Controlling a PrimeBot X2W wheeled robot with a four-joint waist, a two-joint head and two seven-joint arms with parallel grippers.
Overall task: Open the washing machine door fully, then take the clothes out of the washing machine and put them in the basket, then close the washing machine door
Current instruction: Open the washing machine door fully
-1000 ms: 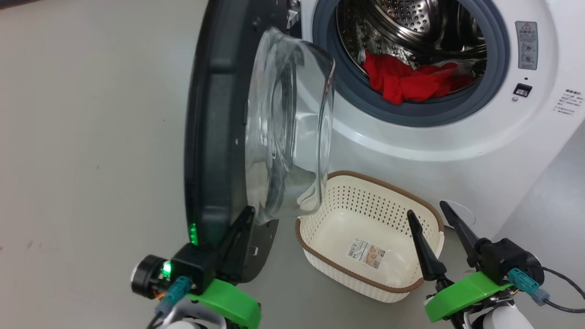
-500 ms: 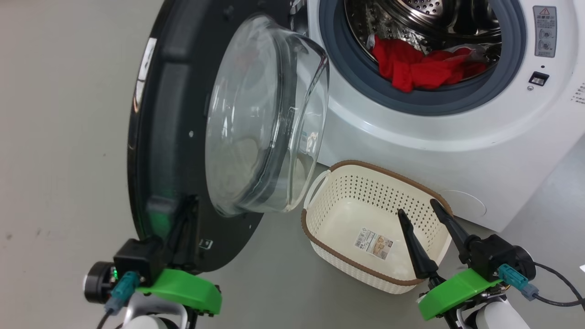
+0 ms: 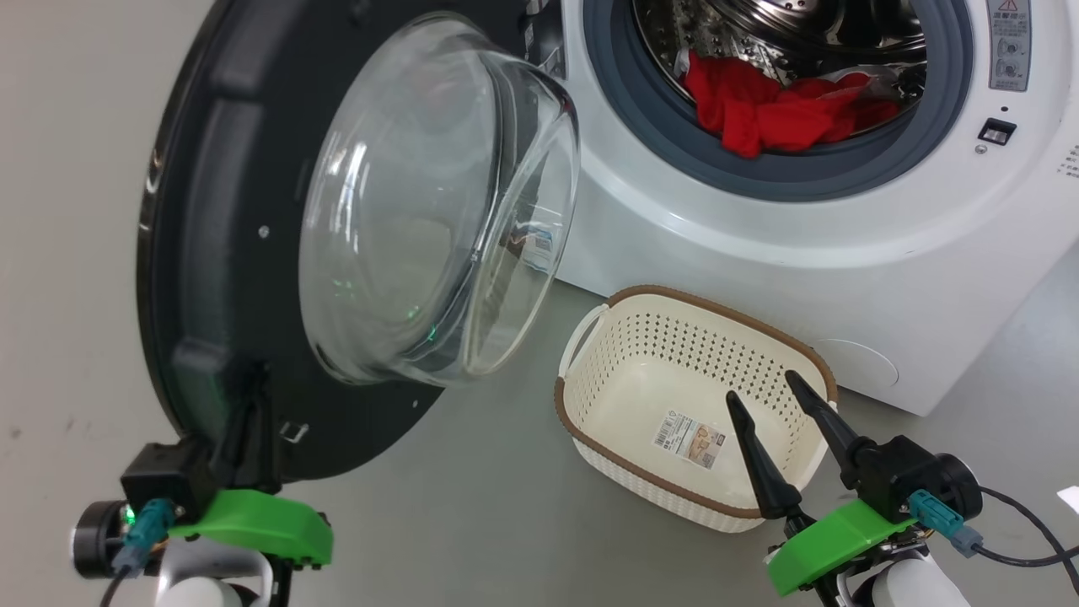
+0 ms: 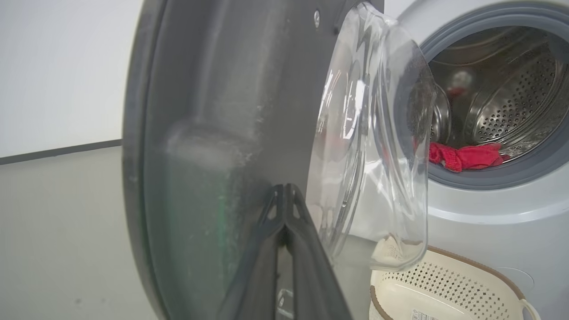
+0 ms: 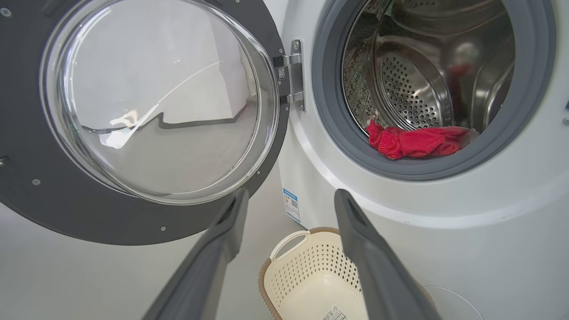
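Note:
The washing machine door stands swung out to the left, its glass bowl facing the basket. My left gripper is shut, with its tips against the lower inner face of the door. Red clothes lie at the front of the steel drum, behind the grey ring of the washing machine. The cream basket sits empty on the floor before the machine. My right gripper hangs open over the basket's right end, holding nothing. From the right wrist I see the clothes and the door.
Grey floor stretches left of and in front of the machine. A blue energy label is on the machine's lower left front. A round cover sits low on its front. A cable trails from my right wrist.
The door has swung wider open to the left, and my left gripper has gone left with it. The head view has shifted too. The right gripper has hardly moved.

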